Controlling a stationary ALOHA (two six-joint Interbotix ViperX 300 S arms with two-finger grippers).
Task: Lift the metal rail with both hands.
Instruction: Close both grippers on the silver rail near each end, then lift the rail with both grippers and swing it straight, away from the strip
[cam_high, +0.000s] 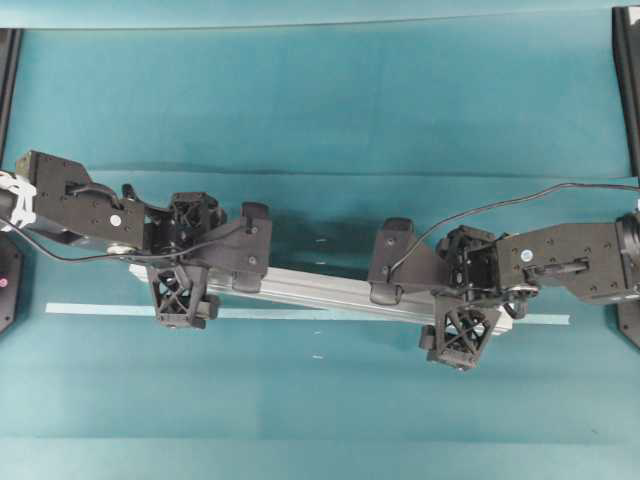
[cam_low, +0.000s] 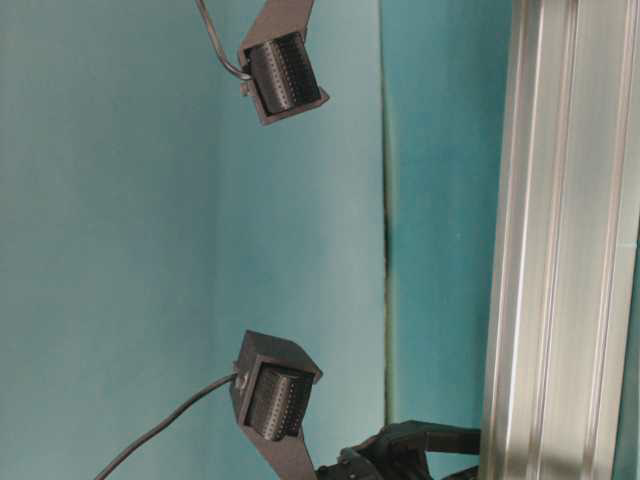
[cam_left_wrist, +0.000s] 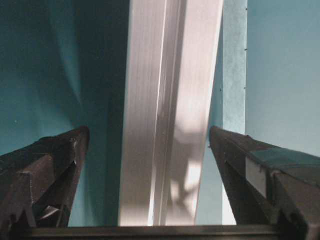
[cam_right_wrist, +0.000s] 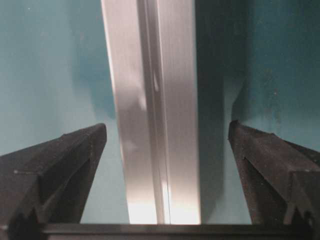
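The metal rail (cam_high: 320, 290) lies flat on the teal table, slanting slightly down to the right. My left gripper (cam_high: 185, 258) straddles its left end, one lattice finger on each side. My right gripper (cam_high: 462, 290) straddles the right end the same way. In the left wrist view the rail (cam_left_wrist: 170, 125) runs between the fingers (cam_left_wrist: 50, 165) of the open left gripper (cam_left_wrist: 149, 131), with gaps on both sides. In the right wrist view the rail (cam_right_wrist: 155, 100) sits between the spread fingers (cam_right_wrist: 265, 165) of the right gripper (cam_right_wrist: 167, 126), touching neither. The table-level view shows the rail (cam_low: 560, 250) close up.
A thin pale-teal tape strip (cam_high: 100, 309) runs along the table just in front of the rail and under its right part. Black frame posts (cam_high: 625, 80) stand at the side edges. Two black ribbed blocks (cam_low: 285, 75) with cables hang in the table-level view.
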